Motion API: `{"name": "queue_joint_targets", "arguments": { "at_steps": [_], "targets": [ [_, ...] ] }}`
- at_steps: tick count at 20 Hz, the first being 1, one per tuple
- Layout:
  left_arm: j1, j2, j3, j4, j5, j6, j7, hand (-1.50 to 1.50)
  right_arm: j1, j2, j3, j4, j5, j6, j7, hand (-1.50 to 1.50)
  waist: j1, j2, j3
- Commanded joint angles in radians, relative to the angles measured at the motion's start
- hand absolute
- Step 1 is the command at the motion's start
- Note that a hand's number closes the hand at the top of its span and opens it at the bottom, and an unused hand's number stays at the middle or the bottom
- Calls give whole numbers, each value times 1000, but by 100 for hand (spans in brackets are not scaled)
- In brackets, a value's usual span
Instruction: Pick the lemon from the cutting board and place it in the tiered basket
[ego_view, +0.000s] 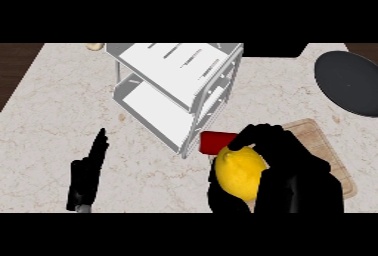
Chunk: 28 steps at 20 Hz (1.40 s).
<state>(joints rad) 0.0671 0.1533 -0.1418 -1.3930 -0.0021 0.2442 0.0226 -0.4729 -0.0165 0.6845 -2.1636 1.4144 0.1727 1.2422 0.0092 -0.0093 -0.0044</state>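
Note:
A yellow lemon (239, 172) sits in my right hand (291, 170), whose black fingers and thumb curl round it at the lower right, over the left edge of the wooden cutting board (319, 137). The white tiered basket (177, 85) stands tilted in view at the upper middle, up and to the left of the lemon. My left hand (87, 175) stays at the lower left with its fingers straight and pointing up, holding nothing.
A red object (216, 141) lies between the basket's lower corner and the lemon. A dark round plate (351, 82) sits at the right edge. A small pale item (94, 46) lies at the top left. Dark wood borders the counter's far left.

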Motion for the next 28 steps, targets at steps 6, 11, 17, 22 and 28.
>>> {"name": "queue_joint_targets", "arguments": {
  "at_steps": [6, 11, 17, 22, 28],
  "targets": [
    [-12, 1, -9, 9, -12, -6, 9, 0, -280, 16, -219, 199, -128, 87, 245, 150, 32, 8, 0],
    [-1, -34, -18, 29, -11, 3, -28, 0, -431, 16, -359, 352, -248, 88, 198, 150, 27, 11, 1],
    [-16, 1, 6, -9, 10, -30, 3, 0, -562, 16, -389, 653, -317, -17, 143, 150, 39, 14, 2],
    [-5, -3, -12, -9, -12, -23, 16, 0, -621, 16, -380, 828, -355, -111, 148, 150, 43, 15, 2],
    [1, 6, 2, -13, -12, -25, 16, 0, -568, 16, -384, 969, -365, -264, 78, 150, 31, 15, 4]
  ]
}}
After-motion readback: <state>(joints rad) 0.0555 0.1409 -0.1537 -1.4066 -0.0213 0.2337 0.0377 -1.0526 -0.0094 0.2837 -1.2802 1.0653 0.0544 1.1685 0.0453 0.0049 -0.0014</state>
